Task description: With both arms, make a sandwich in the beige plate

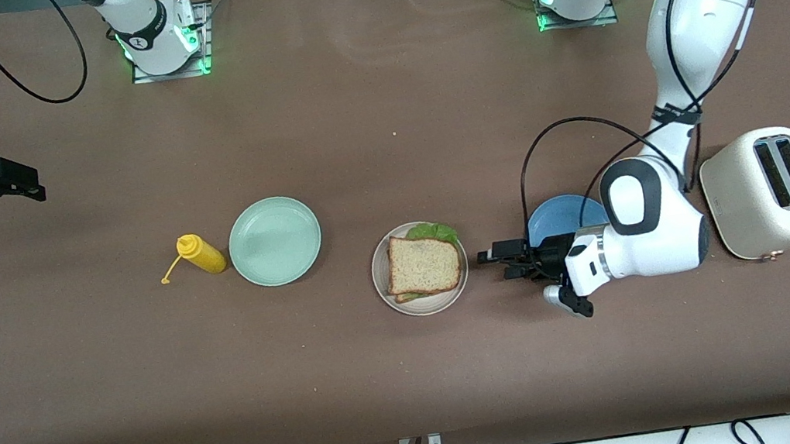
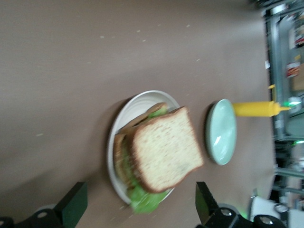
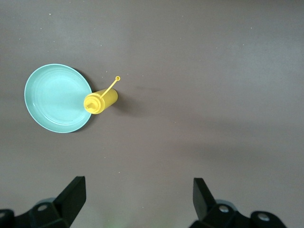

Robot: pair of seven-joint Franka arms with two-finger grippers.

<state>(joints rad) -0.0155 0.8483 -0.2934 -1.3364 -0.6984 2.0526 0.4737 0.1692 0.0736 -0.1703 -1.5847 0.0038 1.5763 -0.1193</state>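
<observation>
Both hands are seen with fingers spread and nothing held. Left hand (image 1: pixel 498 260) is placed low, just beside the beige plate (image 1: pixel 383 286), toward the left arm's end of the table (image 1: pixel 418 375), pointing at the plate. Right hand (image 1: pixel 17 184) is parked well away from the plate, at the right arm's end, where that arm waits.

On the plate the sandwich (image 1: pixel 423 263) is stacked: a bread slice on top, another under it, with lettuce (image 1: pixel 434 232) showing at the edge farther from the front camera. The task is judged nearly or fully done.

The sandwich is judged light, soft and easily crushed, its layers free to slide. It is best gripped gently across the crust edges, or the plate rim is taken instead.

Relative to the plate, a mint-green plate (image 1: pixel 275 241) and a yellow bottle (image 1: pixel 201 254) are set toward the right arm's end; a blue plate (image 1: pixel 547 219) and a toaster (image 1: pixel 766 190) toward the left arm's.

The layered side of the sandwich (image 2: pixel 159 154) is shown only by the left wrist view; the right wrist view shows only the green plate (image 3: pixel 54 102) and bottle (image 3: pixel 100 101).
</observation>
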